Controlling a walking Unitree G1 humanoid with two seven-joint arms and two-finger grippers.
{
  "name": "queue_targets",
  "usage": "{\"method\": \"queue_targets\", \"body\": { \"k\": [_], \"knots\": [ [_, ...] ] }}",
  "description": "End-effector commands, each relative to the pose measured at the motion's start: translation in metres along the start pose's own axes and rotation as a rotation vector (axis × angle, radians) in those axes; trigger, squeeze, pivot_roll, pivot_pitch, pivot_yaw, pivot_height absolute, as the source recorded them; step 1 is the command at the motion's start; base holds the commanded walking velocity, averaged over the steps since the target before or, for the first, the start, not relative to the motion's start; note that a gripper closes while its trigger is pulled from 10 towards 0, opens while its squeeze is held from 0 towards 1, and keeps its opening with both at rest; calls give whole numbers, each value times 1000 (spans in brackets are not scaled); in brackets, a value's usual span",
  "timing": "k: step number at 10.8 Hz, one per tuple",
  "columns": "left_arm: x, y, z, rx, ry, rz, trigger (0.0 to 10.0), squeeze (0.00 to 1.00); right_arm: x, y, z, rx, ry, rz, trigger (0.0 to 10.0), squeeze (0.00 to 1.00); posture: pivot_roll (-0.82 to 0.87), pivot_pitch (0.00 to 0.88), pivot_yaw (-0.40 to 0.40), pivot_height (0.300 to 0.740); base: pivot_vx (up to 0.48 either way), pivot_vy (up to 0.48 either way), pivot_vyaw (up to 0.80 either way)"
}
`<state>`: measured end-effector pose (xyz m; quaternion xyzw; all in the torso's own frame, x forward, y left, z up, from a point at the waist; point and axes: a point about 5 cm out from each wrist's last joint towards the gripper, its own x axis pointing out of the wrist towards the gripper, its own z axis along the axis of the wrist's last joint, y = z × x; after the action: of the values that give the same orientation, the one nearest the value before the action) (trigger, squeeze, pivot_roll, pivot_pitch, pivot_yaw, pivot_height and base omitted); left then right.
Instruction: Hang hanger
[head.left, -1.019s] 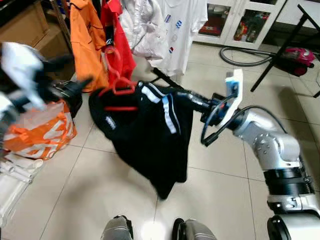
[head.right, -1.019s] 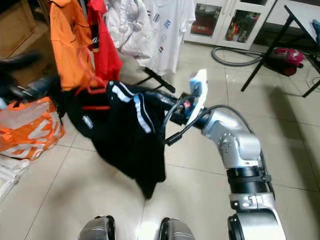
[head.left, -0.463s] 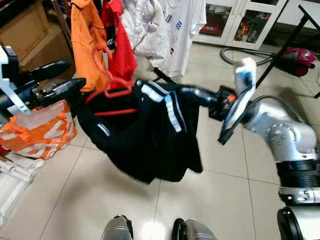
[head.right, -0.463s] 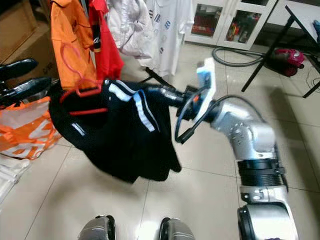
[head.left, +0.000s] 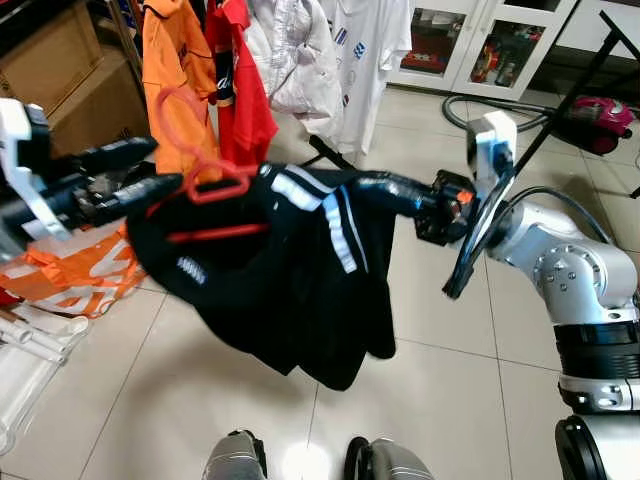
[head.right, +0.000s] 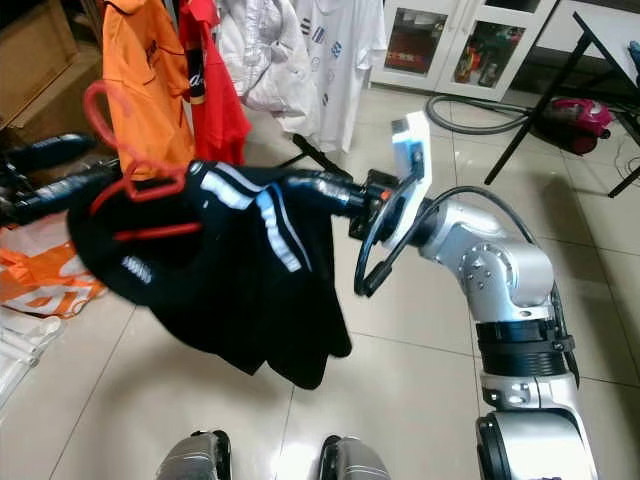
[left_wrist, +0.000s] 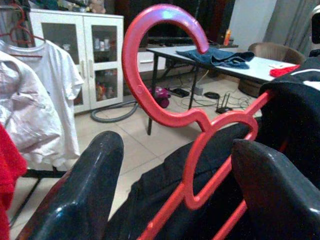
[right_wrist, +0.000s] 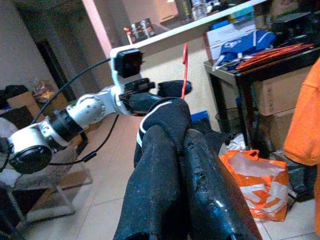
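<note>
- Hanger first: a red plastic hanger (head.left: 205, 180) with a round open hook carries a black jacket with white stripes (head.left: 290, 270), and the pair hangs in mid-air between the two arms, above the pale tiled floor (head.left: 420, 390).
- Left tool (head.left: 150, 170), two long black fingers, sits at the neck of the hanger. In the left wrist view the fingers (left_wrist: 80, 195) stand apart on either side of the red neck, so the tool reads as open and not yet holding. This placement does not yet steady the hook; the right tool alone holds up the jacket and hanger.
- Right tool (head.left: 385, 188) is clenched on the far shoulder of the black jacket. In the right wrist view its fingers (right_wrist: 200, 175) are pressed together with dark cloth bunched between them. Holding that end keeps the garment spread and off the floor.
- Hanging clothes, namely an orange shirt (head.left: 175, 70), a red shirt (head.left: 240, 90) and white T-shirts (head.left: 350, 60), hang just beyond the hook, marking the likely rack. The rail itself lies above the frame.
- Judgement: the hook is raised but not yet on any rail, so the hanging step is still to come.
- An orange and white plastic bag (head.left: 85, 280) lies on the floor under the left arm.
</note>
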<state>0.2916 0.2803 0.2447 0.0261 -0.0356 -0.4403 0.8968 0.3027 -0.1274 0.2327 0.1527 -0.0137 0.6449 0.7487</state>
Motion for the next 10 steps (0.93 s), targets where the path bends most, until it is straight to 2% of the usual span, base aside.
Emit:
{"method": "queue_targets", "body": {
  "k": [1,5,6,7,9,10],
  "knots": [
    [1,-2,-6,-24,20,-17,10000,0,1,7,8,-28,-21,46,0,0,29,129,-6,740,0,0,0],
    [12,-10,-15,-121,-27,-87,10000,0,-1,12,8,-29,-5,69,0,0,23,117,-6,740,0,0,0],
    [15,-13,-17,-140,-40,-97,8824,0,-3,13,7,-25,3,69,0,0,21,114,-7,740,0,0,0],
    [17,-14,-18,-151,-48,-102,7216,0,-3,13,6,-23,8,70,0,0,20,113,-9,740,0,0,0],
    [19,-17,-24,-140,-5,-114,6863,0,-6,11,5,-22,25,63,0,0,18,109,-12,740,0,0,0],
    [18,-18,-27,-134,21,-121,4392,0,-7,11,4,-19,29,58,0,0,20,108,-12,740,0,0,0]
  ]
}}
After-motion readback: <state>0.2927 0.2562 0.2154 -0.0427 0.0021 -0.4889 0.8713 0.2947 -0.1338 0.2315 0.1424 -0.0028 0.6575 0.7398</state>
